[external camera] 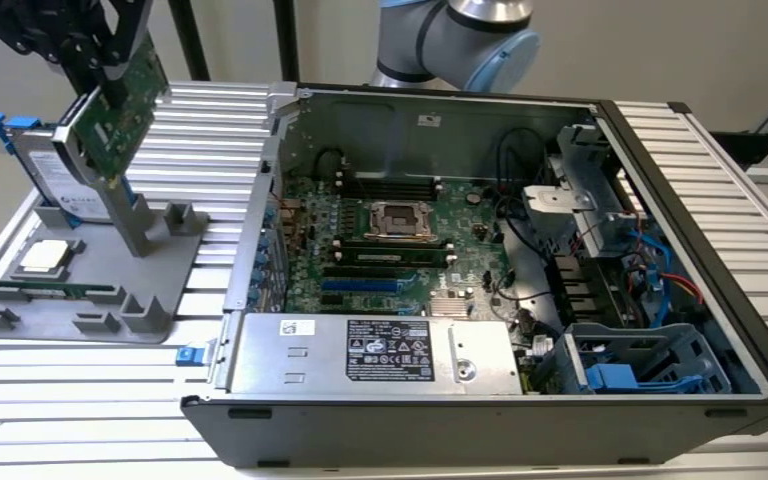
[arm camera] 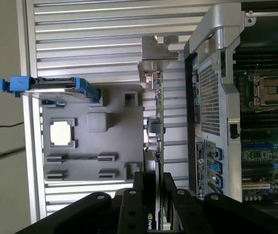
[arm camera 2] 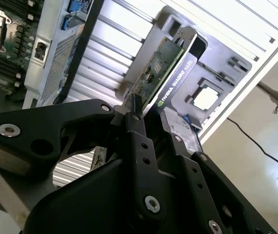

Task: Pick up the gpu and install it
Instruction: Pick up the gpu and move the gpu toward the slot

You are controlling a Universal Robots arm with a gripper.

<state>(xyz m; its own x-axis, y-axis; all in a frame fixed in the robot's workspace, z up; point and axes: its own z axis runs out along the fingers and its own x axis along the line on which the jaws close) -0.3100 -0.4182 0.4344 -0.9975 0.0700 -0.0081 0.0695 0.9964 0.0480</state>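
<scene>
GPU is hanging tilted in your hand at the exterior view's left, its green board facing the camera, over the grey holder that is sitting on the ribbed bench. Your hand is clenching the card by its upper edge, and in the second wrist view you are seeing the black fingers pressing on its two faces. The card's lower edge is sitting close to the holder's tall post, and you cannot tell whether the two are touching. In the first wrist view the card is showing edge-on, its silver bracket pointing away from your hand, lying between the holder and the back wall of the computer case.

A hard drive with blue ends is standing upright in the holder, just beside the GPU. A square processor chip is lying flat in its pocket, and a memory stick is lying in a slot near it. The computer case is lying open on the bench at the exterior view's right of the holder, its motherboard facing up
</scene>
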